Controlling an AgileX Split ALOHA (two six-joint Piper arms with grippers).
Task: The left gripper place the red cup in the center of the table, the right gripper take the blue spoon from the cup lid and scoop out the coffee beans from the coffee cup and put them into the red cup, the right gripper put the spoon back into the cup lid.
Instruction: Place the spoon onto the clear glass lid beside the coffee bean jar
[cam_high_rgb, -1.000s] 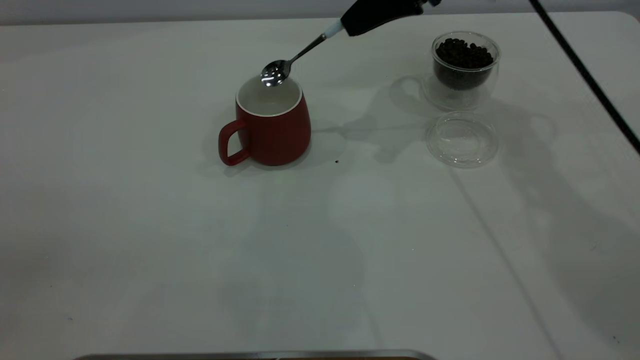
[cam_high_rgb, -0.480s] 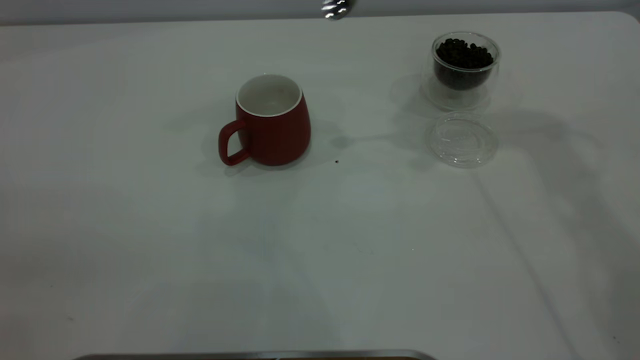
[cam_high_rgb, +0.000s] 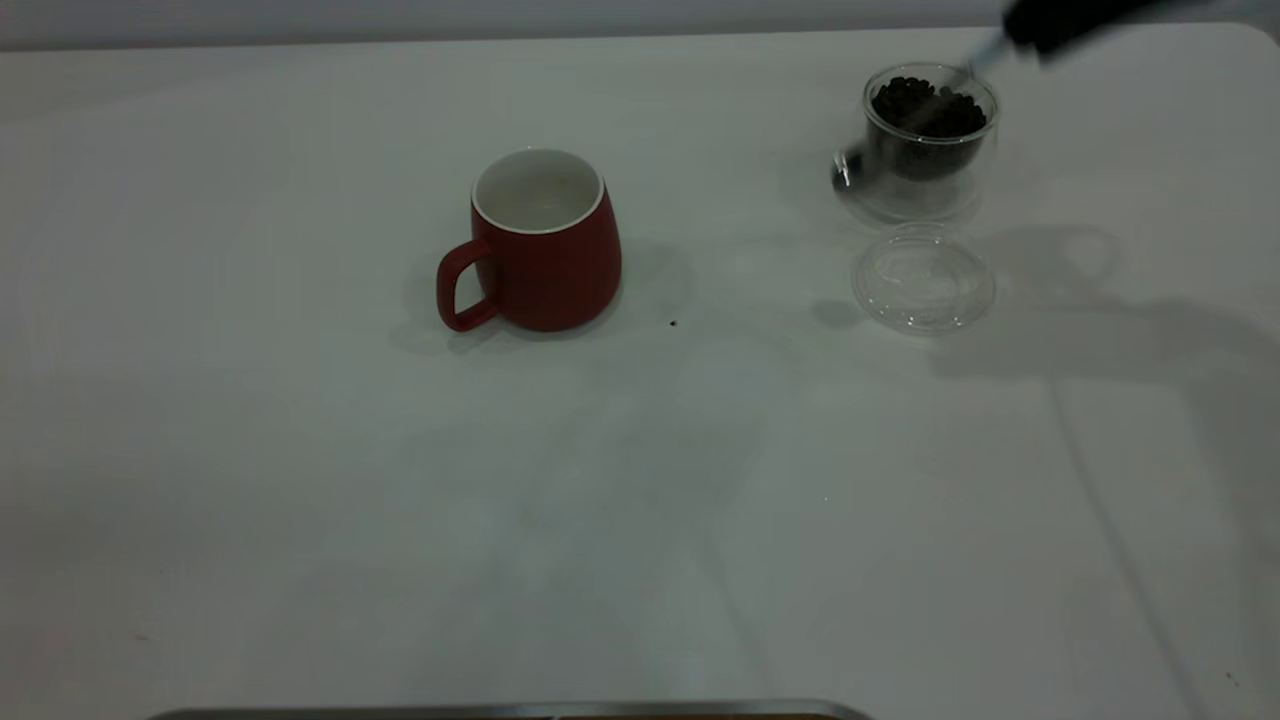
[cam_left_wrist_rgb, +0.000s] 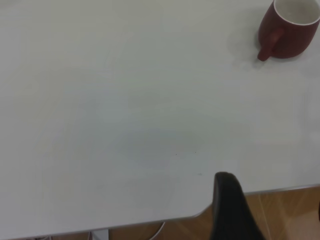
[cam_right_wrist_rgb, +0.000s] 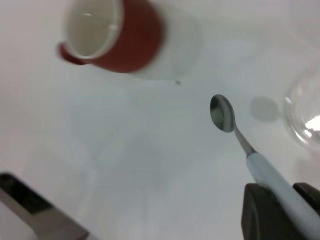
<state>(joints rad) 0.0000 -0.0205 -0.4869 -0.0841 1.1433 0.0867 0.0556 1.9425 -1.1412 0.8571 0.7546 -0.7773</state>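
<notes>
The right gripper (cam_right_wrist_rgb: 280, 202) was clamped on the spoon (cam_right_wrist_rgb: 235, 130), its empty bowl held in the air just beside the lid (cam_high_rgb: 923, 278). The red cup (cam_high_rgb: 545, 240) stood well away from the lid; the left gripper was still and mostly open.

Red cup (cam_high_rgb: 545, 245) with white inside, pale-blue-handled silver spoon (cam_right_wrist_rgb: 235, 130), dark brown beans (cam_high_rgb: 927, 108), white table (cam_high_rgb: 640, 480).

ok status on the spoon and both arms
Right gripper shut on spoon, beside bean cup. Left gripper parked at table edge. Red cup clear.
</notes>
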